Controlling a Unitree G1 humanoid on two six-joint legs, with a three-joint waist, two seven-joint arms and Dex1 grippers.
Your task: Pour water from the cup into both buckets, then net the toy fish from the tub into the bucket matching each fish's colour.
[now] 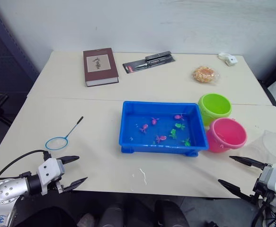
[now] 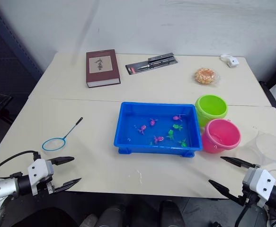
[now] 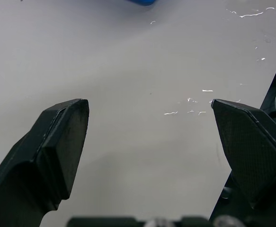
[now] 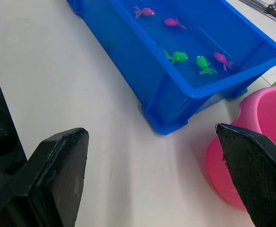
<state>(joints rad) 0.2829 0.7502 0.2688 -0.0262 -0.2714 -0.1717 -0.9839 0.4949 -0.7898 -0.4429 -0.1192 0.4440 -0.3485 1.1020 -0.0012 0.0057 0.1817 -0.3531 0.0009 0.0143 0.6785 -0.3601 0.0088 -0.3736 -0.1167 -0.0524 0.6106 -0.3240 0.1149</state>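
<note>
Cup (image 2: 269, 147) at right table (image 2: 104, 156) edge, beside pink bucket (image 2: 220, 135), near right gripper (image 2: 232, 177). Both jaws wide open, empty. Probably light, thin, slippery; best grasped across the wall, gently, kept upright against spilling.

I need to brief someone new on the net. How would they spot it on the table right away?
Start at the blue tub in the middle of the table. The net lies flat on the bare tabletop toward the robot's left, ahead of the left gripper. It is the only blue-rimmed hoop on a thin dark stick.
</note>
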